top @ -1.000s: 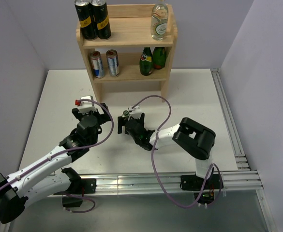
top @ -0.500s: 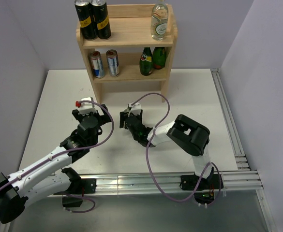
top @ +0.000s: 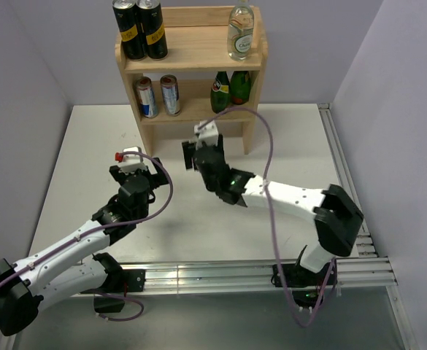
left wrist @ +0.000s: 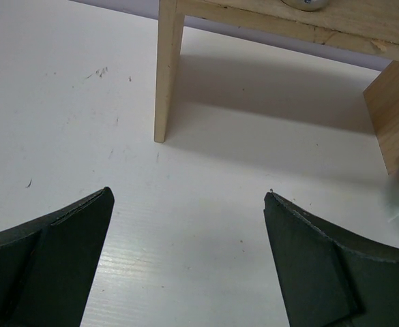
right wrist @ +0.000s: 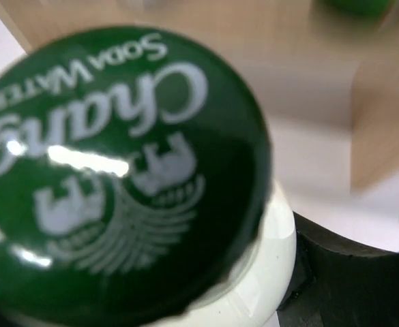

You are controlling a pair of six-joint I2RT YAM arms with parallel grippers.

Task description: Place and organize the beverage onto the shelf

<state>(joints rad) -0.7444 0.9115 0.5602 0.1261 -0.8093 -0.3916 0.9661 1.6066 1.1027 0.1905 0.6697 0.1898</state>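
Right gripper [top: 201,153] is closed around the body of a soda water bottle [right wrist: 117,184], well below its green cap. The bottle is carried above the bench [top: 89,146], near the front of the shelf [top: 191,51]. Its cap faces the wrist camera, so its long axis appears to run along that camera's line of sight. The shelf lies straight ahead on the far side, and a clear bottle [top: 241,29] stands top right. Left gripper [left wrist: 189,204] is spread wide and empty, further from the shelf. The right arm is better placed.
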